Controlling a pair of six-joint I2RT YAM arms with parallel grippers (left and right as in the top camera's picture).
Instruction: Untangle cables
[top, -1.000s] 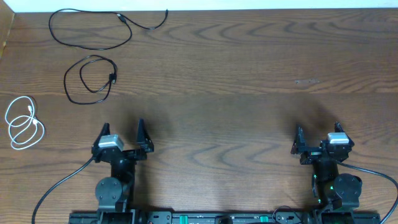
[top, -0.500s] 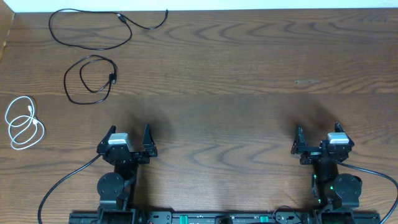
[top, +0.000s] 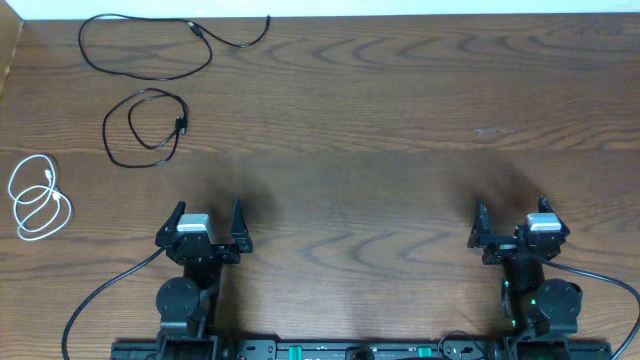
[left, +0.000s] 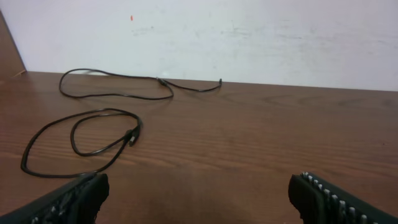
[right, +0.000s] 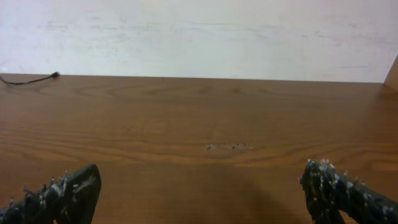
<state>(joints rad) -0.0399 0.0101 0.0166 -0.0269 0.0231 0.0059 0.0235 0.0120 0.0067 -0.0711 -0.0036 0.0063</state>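
The wooden bench (top: 400, 120) carries all three cables. The left claw (top: 207, 206) and right claw (top: 511, 206) gape wide, empty. The longer black cable (top: 197, 31) lies far ahead of the left claw, the shorter black cable (top: 180, 125) lies nearer, and the white cable (top: 38, 200) is coiled well off its left.

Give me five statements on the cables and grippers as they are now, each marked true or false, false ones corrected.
1. The white cable touches no other cable. True.
2. The left gripper holds a cable. False: it is open and empty.
3. The longer black cable lies nearest the table's far edge. True.
4. The shorter black cable lies on the table's right half. False: left half.
5. The right gripper is open. True.
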